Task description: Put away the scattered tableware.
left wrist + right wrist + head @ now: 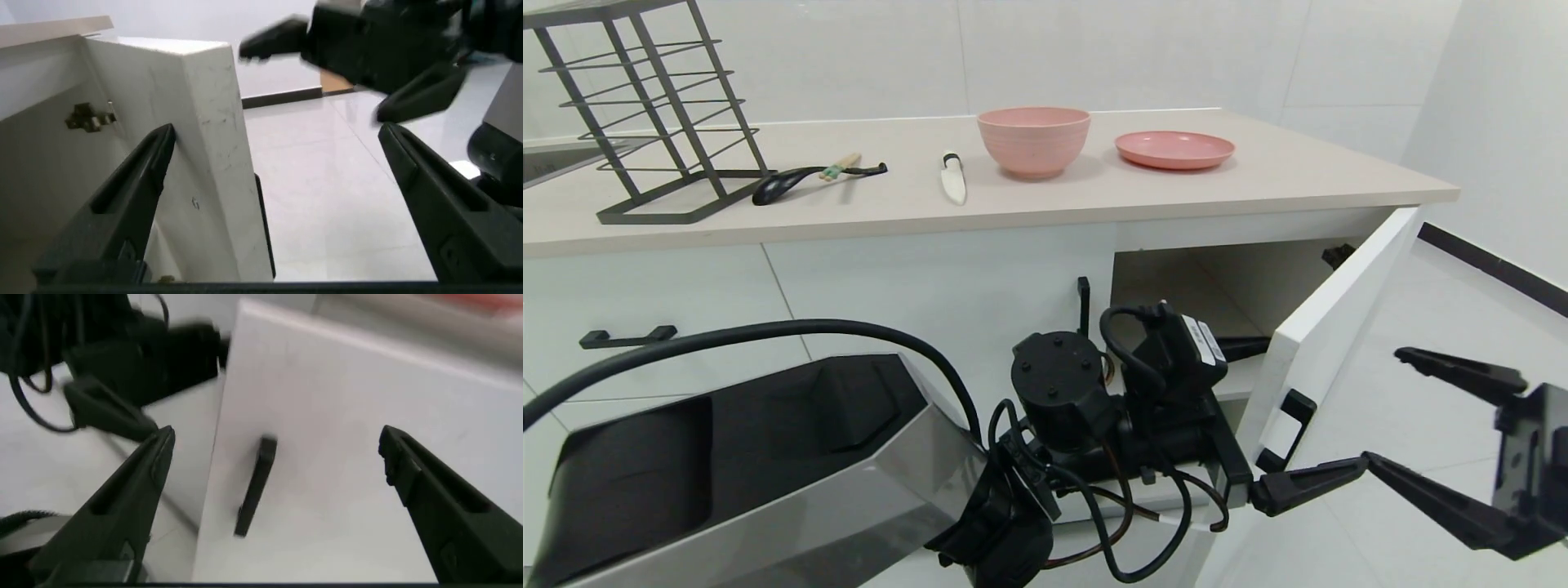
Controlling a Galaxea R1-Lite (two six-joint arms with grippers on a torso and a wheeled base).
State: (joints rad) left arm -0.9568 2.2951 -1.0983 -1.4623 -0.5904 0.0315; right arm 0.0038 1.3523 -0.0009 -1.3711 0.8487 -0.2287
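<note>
On the counter [1258,188] the tableware lies spread out in a row. A pink bowl [1033,140] stands upright near the middle, and a pink plate [1174,149] lies flat just to its right, apart from it. Left of the bowl we see a knife [953,177] in a white sheath. Farther left lies a black spoon [780,184] with a small wood-coloured utensil [841,167] crossing its handle. A dark wire rack [654,106] stands at the far left of the counter.

Below the plate a white cupboard door [1331,327] stands swung open toward us. The left gripper [276,135] is spread wide with nothing in it. The door's free edge sits between its fingers, and we cannot tell whether they touch it. The right gripper [1386,406], also spread wide and holding nothing, hangs to the right, facing the door's front and its black handle [255,486].
</note>
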